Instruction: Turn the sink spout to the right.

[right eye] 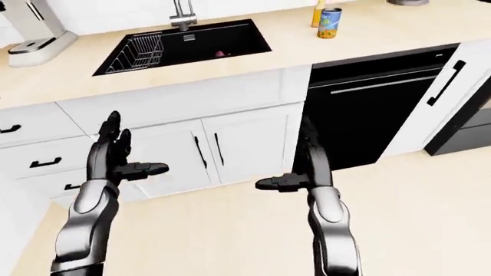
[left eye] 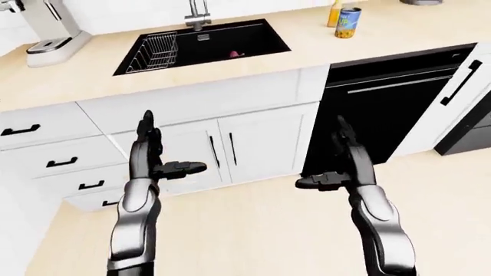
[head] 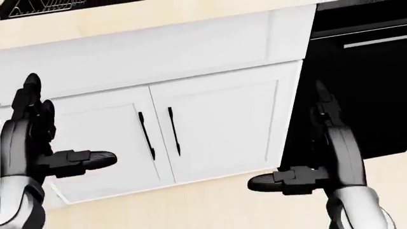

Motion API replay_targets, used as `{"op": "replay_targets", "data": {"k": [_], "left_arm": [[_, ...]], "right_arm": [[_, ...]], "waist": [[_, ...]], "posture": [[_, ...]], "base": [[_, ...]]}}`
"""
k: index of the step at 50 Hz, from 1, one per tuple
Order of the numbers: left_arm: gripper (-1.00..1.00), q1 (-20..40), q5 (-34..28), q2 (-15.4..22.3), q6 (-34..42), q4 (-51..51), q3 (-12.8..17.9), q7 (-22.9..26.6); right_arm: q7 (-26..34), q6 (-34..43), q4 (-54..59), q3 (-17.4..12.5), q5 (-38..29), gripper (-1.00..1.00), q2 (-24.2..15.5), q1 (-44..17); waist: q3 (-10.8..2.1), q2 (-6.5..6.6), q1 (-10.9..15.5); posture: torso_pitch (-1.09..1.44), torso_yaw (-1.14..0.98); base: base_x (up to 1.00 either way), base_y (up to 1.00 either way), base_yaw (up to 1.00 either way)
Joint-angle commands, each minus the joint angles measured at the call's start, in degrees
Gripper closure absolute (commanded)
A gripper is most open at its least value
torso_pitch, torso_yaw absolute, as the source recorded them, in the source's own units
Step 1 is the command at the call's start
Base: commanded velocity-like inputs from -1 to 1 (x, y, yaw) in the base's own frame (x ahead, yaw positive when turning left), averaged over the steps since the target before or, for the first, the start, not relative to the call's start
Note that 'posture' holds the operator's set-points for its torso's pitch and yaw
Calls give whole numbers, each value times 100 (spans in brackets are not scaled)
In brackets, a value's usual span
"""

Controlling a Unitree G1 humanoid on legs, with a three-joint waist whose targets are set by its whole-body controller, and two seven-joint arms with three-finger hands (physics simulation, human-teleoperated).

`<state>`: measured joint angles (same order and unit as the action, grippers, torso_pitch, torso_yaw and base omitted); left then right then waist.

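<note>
The metal sink spout (left eye: 198, 14) stands at the far rim of the black sink (left eye: 253, 35) at the top of the left-eye view; only its lower stem shows, so I cannot tell which way it points. My left hand (left eye: 157, 155) is open, fingers up, thumb out, in front of the white cabinet doors. My right hand (left eye: 338, 158) is open the same way, before the black dishwasher (left eye: 387, 103). Both hands are low and far from the spout, holding nothing.
A wire rack (left eye: 153, 52) sits in the sink's left half, with a small red thing (left eye: 234, 54) on the sink floor. A can (left eye: 349, 23) and a yellow bottle (left eye: 335, 12) stand on the counter at right. A stand mixer (left eye: 50, 29) is at top left. White drawers (left eye: 46, 149) lie left.
</note>
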<state>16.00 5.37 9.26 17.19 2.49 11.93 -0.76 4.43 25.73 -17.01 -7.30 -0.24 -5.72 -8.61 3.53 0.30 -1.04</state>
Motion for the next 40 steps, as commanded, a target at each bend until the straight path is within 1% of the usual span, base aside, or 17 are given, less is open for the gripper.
{"op": "replay_targets", "data": {"k": [1, 3, 5, 6, 8, 9, 12, 21, 25, 26, 27, 29, 30, 33, 37, 38, 40], "left_arm": [[-100, 393, 186, 178, 257, 261, 51, -90], [-100, 707, 289, 326, 612, 482, 112, -194], [-100, 911, 369, 432, 859, 576, 123, -234], [-100, 1064, 395, 495, 977, 575, 128, -259], [-100, 1321, 428, 604, 1131, 525, 140, -308], [-100, 1443, 451, 654, 1230, 521, 149, -338], [-100, 1629, 488, 727, 1418, 600, 135, -405], [-100, 1816, 431, 782, 1537, 585, 92, -456], [-100, 1810, 431, 776, 1564, 630, 91, -463], [-100, 1814, 434, 781, 1576, 639, 98, -462], [-100, 1826, 444, 792, 1607, 664, 112, -463], [-100, 1853, 459, 809, 1644, 686, 125, -470], [-100, 1882, 474, 823, 1675, 696, 139, -476], [-100, 1942, 513, 857, 1752, 738, 155, -505], [-100, 1997, 545, 894, 1817, 775, 160, -535], [-100, 2000, 555, 897, 1836, 795, 161, -539], [-100, 2006, 569, 902, 1866, 830, 162, -548]], "right_arm": [[85, 626, -530, -120, 44, -100, -174, -423], [155, 1246, -743, -279, 78, -100, -395, -870], [200, 1622, -834, -364, 137, -100, -521, -1170], [231, 1808, -794, -420, 200, -100, -605, -1368], [326, 2072, -721, -485, 326, -100, -777, -1661], [380, 2280, -744, -559, 415, -100, -886, -1843], [451, 2630, -756, -585, 410, -100, -1175, -2176], [631, 3396, -1039, -591, 527, -100, -1442, -2809], [729, 3492, -975, -441, 343, -100, -1516, -2934], [767, 3532, -995, -499, 384, -100, -1478, -2961], [795, 3578, -1066, -541, 422, -100, -1472, -2977], [786, 3384, -1063, -541, 418, -100, -1408, -2800], [793, 3380, -1067, -543, 414, -100, -1424, -2799], [772, 3366, -1053, -499, 317, -100, -1460, -2812], [756, 3561, -1114, -534, 334, -100, -1473, -2925], [770, 3602, -1123, -578, 376, -100, -1457, -2941], [767, 3604, -1136, -557, 367, -100, -1478, -2918]], "waist": [[-232, 162, 54], [-95, -77, 19], [-237, -40, 171], [-160, -103, 256], [-191, -552, 233], [-115, -406, 251], [-221, -339, 147], [-85, -115, -13], [-226, 301, -134], [-145, 211, -70], [-299, 268, -61], [-162, -185, 170], [-146, -58, 135], [-254, -81, 194], [-160, -400, 84], [-166, -170, 102], [-225, -159, 120]], "posture": [[0, 0], [0, 0], [0, 0], [0, 0], [0, 0], [0, 0], [0, 0], [0, 0], [0, 0], [0, 0], [0, 0], [0, 0], [0, 0], [0, 0], [0, 0], [0, 0], [0, 0]], "base": [[0, 0, 0], [0, 0, 0], [0, 0, 0], [0, 0, 0], [0, 0, 0], [0, 0, 0], [0, 0, 0], [0, 0, 0], [0, 0, 0], [0, 0, 0], [0, 48, 0], [0, 40, 50], [0, 0, 100], [0, 0, 100], [0, 0, 0], [0, 0, 0], [2, 0, 0]]}}
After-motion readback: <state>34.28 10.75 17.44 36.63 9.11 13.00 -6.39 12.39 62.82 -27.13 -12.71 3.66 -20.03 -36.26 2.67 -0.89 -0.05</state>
